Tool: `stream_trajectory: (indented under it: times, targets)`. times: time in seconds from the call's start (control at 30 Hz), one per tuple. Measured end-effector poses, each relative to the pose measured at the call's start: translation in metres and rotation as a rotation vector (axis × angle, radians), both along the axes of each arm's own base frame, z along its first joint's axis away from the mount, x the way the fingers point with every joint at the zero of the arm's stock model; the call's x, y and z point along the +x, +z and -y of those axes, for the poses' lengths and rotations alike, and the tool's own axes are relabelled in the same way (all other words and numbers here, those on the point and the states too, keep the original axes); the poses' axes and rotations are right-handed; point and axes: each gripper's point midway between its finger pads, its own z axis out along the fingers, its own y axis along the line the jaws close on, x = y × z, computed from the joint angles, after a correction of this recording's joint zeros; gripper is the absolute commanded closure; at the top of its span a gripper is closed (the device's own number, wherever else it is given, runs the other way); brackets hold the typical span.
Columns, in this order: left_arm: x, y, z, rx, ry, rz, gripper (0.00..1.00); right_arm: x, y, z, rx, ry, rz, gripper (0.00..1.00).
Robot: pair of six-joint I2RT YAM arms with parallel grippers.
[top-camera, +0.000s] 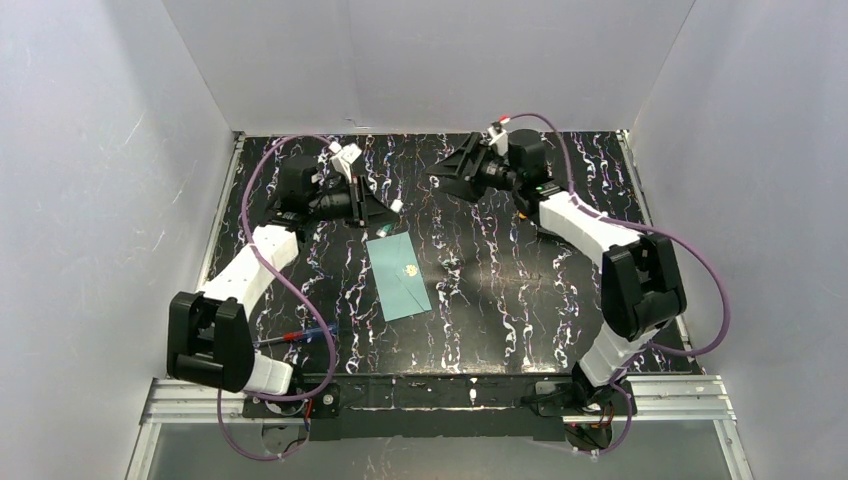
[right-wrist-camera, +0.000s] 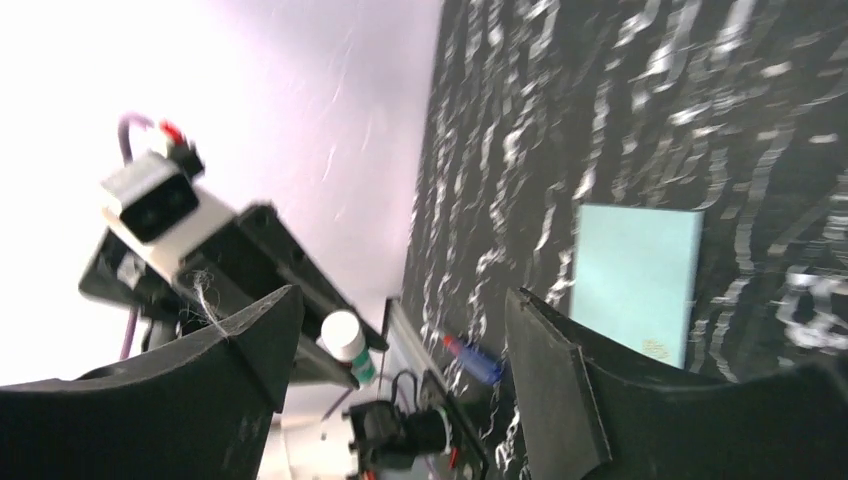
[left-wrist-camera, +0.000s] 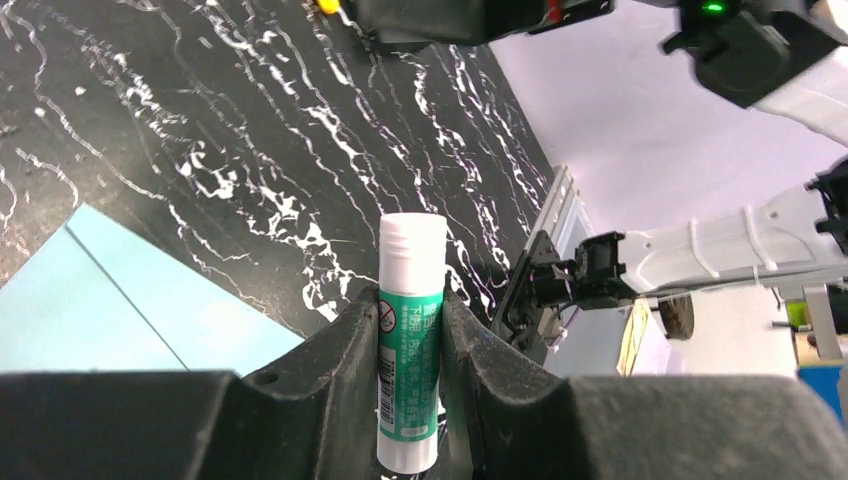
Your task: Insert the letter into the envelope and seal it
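The pale teal envelope (top-camera: 398, 275) lies flat on the black marbled table with its flap down and the small gold seal facing up. It also shows in the left wrist view (left-wrist-camera: 120, 310) and the right wrist view (right-wrist-camera: 635, 275). The tan letter is out of view. My left gripper (top-camera: 385, 205) hangs above the envelope's far end, shut on a white and green glue stick (left-wrist-camera: 410, 340), seen too in the right wrist view (right-wrist-camera: 350, 345). My right gripper (top-camera: 445, 168) is open and empty, raised to the right of the left one, pointing towards it.
A blue pen with a red cap (top-camera: 300, 336) lies near the left arm's base; it also shows in the right wrist view (right-wrist-camera: 475, 362). White walls close in the table on three sides.
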Motion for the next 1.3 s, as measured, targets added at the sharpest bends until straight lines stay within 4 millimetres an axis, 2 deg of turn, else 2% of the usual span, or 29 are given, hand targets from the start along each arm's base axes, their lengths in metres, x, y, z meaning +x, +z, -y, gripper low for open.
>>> stream_trajectory:
  times: [0.1, 0.2, 0.33, 0.5, 0.6, 0.7, 0.8, 0.93, 1.07, 1.3]
  targets:
    - [0.0, -0.01, 0.003, 0.017, 0.038, -0.048, 1.0, 0.023, -0.008, 0.028, -0.064, -0.136, -0.013, 0.18]
    - [0.003, -0.025, 0.016, 0.074, 0.088, -0.094, 1.0, 0.024, -0.021, 0.05, -0.18, -0.217, -0.02, 0.2]
    - [0.006, -0.054, 0.053, 0.18, 0.123, -0.162, 1.0, 0.009, -0.043, 0.077, -0.353, -0.284, -0.037, 0.2]
    - [0.009, -0.104, 0.101, 0.391, 0.162, -0.183, 1.0, -0.021, -0.074, 0.125, -0.573, -0.382, -0.083, 0.2]
    - [0.01, -0.129, 0.121, 0.511, 0.189, -0.154, 0.99, -0.037, -0.08, 0.149, -0.664, -0.431, -0.097, 0.2]
    - [0.006, -0.151, 0.133, 0.625, 0.211, -0.108, 0.95, -0.048, -0.076, 0.165, -0.714, -0.47, -0.094, 0.2]
    - [0.003, -0.172, 0.14, 0.716, 0.219, -0.059, 0.87, -0.055, -0.07, 0.176, -0.741, -0.496, -0.082, 0.2]
    - [-0.001, -0.192, 0.135, 0.797, 0.216, -0.033, 0.81, -0.062, -0.064, 0.185, -0.757, -0.516, -0.073, 0.2]
    - [0.0, -0.194, 0.131, 0.824, 0.222, -0.011, 0.68, -0.067, -0.059, 0.19, -0.756, -0.534, -0.061, 0.2]
    - [-0.007, -0.206, 0.121, 0.891, 0.194, -0.019, 0.57, -0.073, -0.06, 0.194, -0.768, -0.54, -0.069, 0.21]
